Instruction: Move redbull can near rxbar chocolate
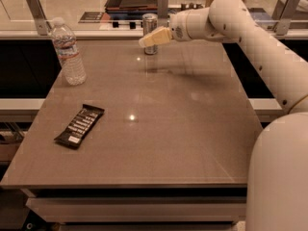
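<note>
Silver-grey redbull can is overlapped by the cream gripper, well to the right of the water bottle.
Whether the can is clamped cannot be told. The black rxbar chocolate is laid flat on the table, in front of the water bottle and well apart from the can.

Warm, dim light fell from above on the table. Two small glare spots shone on its top, one mid-table, one near its far edge. The gripper, over that far edge, cast a soft shadow.
</note>
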